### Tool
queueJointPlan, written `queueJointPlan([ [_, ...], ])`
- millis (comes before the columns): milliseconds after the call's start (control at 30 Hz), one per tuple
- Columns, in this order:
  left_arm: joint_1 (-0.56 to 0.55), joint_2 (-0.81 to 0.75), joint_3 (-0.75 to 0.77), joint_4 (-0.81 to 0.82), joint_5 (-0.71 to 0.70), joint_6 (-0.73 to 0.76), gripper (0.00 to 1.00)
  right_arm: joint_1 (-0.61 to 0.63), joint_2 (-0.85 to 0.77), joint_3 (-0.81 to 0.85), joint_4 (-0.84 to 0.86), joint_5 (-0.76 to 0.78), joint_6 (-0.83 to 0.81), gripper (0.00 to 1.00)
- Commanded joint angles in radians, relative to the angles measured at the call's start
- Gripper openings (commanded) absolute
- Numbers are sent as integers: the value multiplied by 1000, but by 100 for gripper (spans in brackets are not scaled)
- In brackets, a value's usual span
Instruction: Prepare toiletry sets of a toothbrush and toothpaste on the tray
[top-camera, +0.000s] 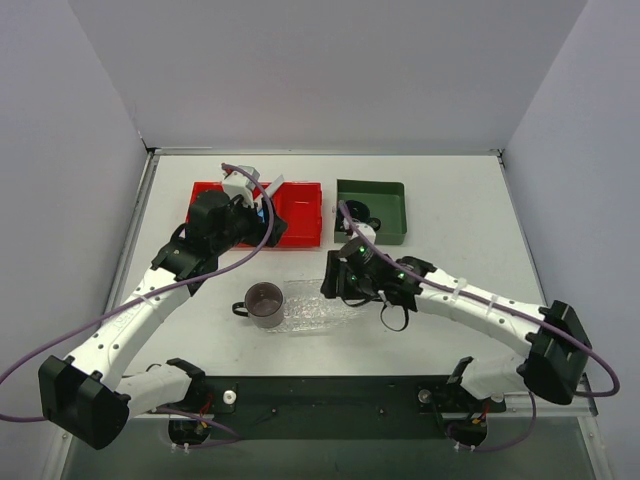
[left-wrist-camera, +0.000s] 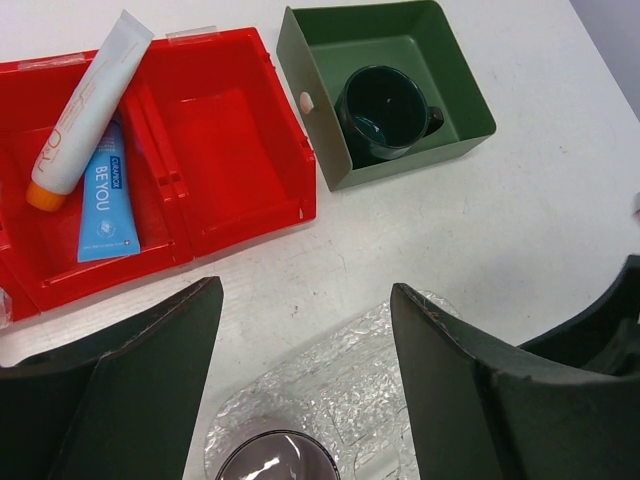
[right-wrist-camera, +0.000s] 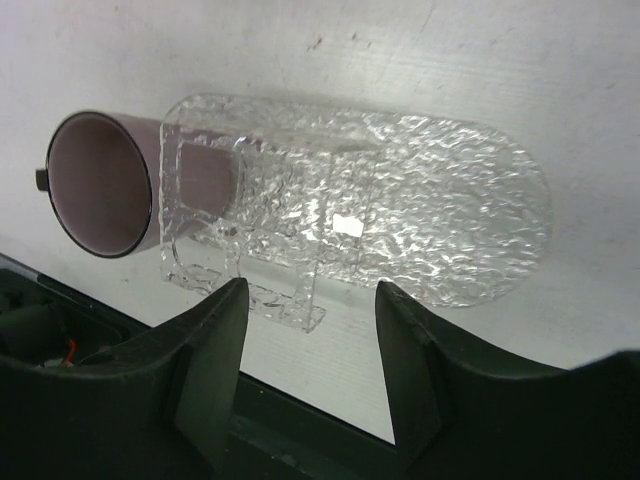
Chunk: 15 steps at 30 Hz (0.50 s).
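Your left jaws stand wide and empty above the desk. The toothpaste (left-wrist-camera: 85, 105) lies up and to the left of them, in the red bin (left-wrist-camera: 230, 130) at the upper left of the left wrist frame. Its long axis runs diagonally, orange cap at lower left, partly over the light-blue tube (left-wrist-camera: 108, 205). Your right jaws, parted and empty, hover at the tray (right-wrist-camera: 450, 220), so the left arm is nearer.
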Motion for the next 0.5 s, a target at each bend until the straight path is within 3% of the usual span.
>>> queueJointPlan([
  [0,5,-34,22,31,-32,14,78,-101,-129,17,-104,10,-46,49],
  [233,5,-37,18,37,-41,17,79,-368,-182,124,-223,-74,-211,47],
  [333,5,-33,16,37,-48,19,79,-482,-117,215,-274,-152,-290,41],
  [467,5,-28,15,39,-45,28,78,-545,14,336,-315,-105,-389,37],
])
